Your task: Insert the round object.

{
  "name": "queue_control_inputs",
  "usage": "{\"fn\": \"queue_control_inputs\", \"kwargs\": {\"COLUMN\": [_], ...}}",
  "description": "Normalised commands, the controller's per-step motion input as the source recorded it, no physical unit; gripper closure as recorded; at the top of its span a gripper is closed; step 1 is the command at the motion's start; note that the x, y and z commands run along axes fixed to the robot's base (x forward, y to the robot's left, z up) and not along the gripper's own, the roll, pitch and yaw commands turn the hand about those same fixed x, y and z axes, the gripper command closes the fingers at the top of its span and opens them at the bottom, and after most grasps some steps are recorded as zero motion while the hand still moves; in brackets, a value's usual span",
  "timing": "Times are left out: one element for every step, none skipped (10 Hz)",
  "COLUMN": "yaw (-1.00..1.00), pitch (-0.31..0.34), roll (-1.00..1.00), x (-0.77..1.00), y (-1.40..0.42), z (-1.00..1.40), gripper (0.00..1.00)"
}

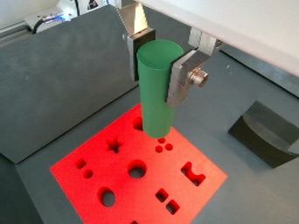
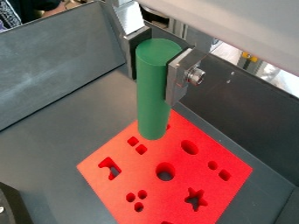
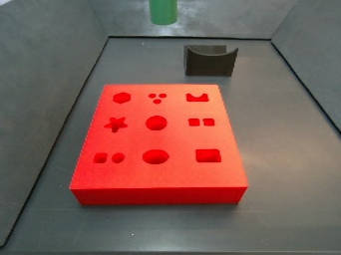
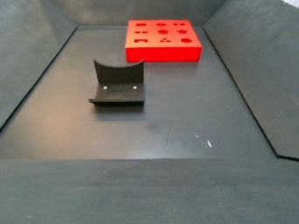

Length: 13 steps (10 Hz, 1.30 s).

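green round object (image 1: 156,87); red block (image 3: 158,142); dark grey holder (image 4: 117,84); silver end effector (image 2: 156,61) fingers.

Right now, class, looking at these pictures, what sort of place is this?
Probably a robot test bench, not a home. A dark walled tray holds a red block cut with shaped holes and a curved grey holder. Above the block, the gripper holds a green peg.

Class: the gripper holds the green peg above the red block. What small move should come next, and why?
Probably shift sideways to centre the peg over a round hole. The gripper holds it upright, well above the block, and in a wrist view its tip hangs near the block's edge, over no round hole.
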Motion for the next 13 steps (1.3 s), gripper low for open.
{"fn": "queue_control_inputs", "kwargs": {"yaw": [-0.12, -0.22, -0.34, -0.57, -0.77, -0.93, -1.00, -1.00, -1.00, -0.99, -0.98, -1.00, -1.00], "pitch": [-0.009, 0.000, 0.000, 0.000, 0.000, 0.000, 0.000, 0.000, -0.006, -0.011, 0.000, 0.000, 0.000], "roll": [0.00, 0.00, 0.04, 0.00, -0.02, 0.00, 0.00, 0.00, 0.00, -0.03, 0.00, 0.03, 0.06], "x": [-0.06, 0.00, 0.00, 0.05, 0.12, 0.08, 0.01, 0.00, 0.00, 0.10, 0.06, 0.00, 0.00], "y": [0.00, -0.01, -0.07, -0.08, -0.07, -0.09, -0.07, -0.05, 0.00, 0.00, -0.04, -0.06, -0.07], "z": [-0.02, 0.00, 0.00, -0.03, -0.11, -0.14, -0.17, -0.17, -0.19, -0.15, -0.23, -0.25, -0.20], "gripper": [1.00, 1.00, 1.00, 1.00, 1.00, 1.00, 1.00, 1.00, 1.00, 1.00, 1.00, 1.00, 1.00]}}
